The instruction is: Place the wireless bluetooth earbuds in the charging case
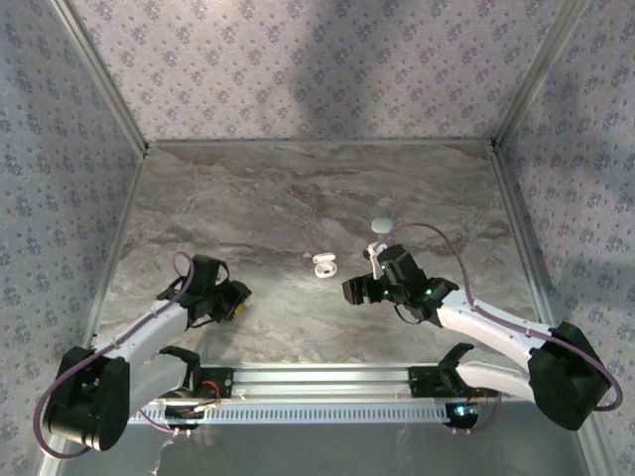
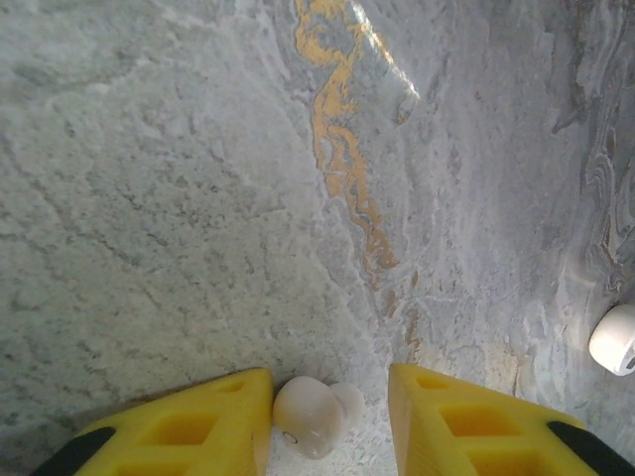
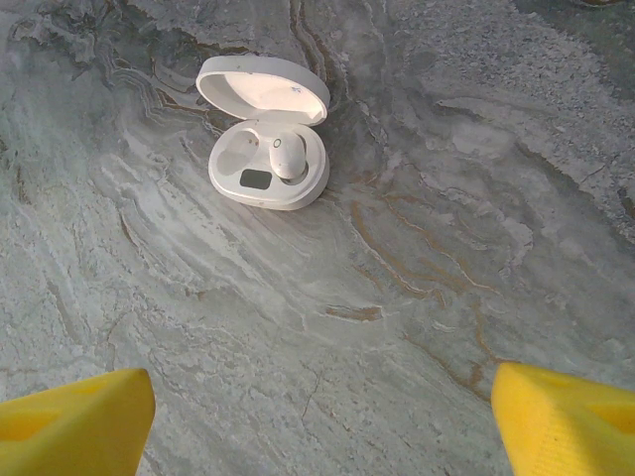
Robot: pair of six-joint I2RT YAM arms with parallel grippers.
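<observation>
A table point(image 1: 248, 198) topped in grey marble-look stone with swirling pale and brownish veins stands inside a small booth. Its far edge meets a back wall point(image 1: 317, 59) and its left and right edges meet side walls point(image 1: 50, 188), all papered in pale lilac with a small repeating floral motif. Slim metal posts point(image 1: 99, 74) rise from the table's two far corners, soft shadows cross the back wall, and close up an orange-gold vein point(image 2: 342, 149) runs beside a bright patch of glare
</observation>
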